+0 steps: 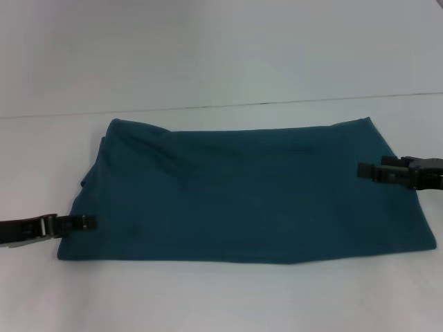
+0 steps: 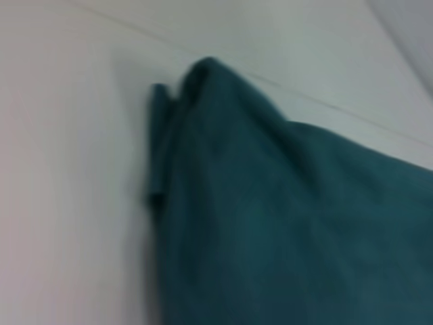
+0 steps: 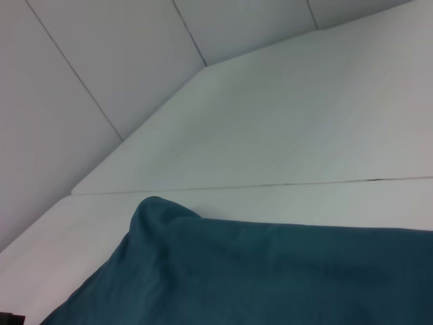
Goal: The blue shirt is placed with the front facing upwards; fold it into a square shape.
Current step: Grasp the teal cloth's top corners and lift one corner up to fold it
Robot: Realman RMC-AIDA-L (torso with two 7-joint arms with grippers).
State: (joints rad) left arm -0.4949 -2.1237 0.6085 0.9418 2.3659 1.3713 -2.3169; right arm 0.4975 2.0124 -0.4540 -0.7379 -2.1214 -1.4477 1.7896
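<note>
- Head view, taken from left to right: the left pincer point(image 1: 88, 222) is seen low at the left short edge of the blue shirt point(image 1: 242, 197), near its front corner, with the cloth stretching away from its tip toward the other arm.
- Whether the left pincer is apart or together cannot be told; its tip is at the cloth edge, and the fabric is not gripped.
- The blue shirt is laid flat on the white tabletop point(image 1: 208, 297) as a wide band, already folded, with only plain teal showing and no lettering visible.
- Its long axis is run from one pincer to the other; the short axis is run from the robot toward the far seam of the tabletop.
- A bunched, layered corner is shown at the far left of the shirt point(image 2: 203, 88), beyond the left pincer.
- The right pincer point(image 1: 361, 170) is set at the right short edge, about halfway along it, farther from the robot than the left one is.
- Whether the right pincer is apart or together cannot be told either.
- The two ends are judged equally reachable, each arm being at its own end; a fold along the long axis, one end carried over toward the other pincer, is judged to be what a square calls for.
</note>
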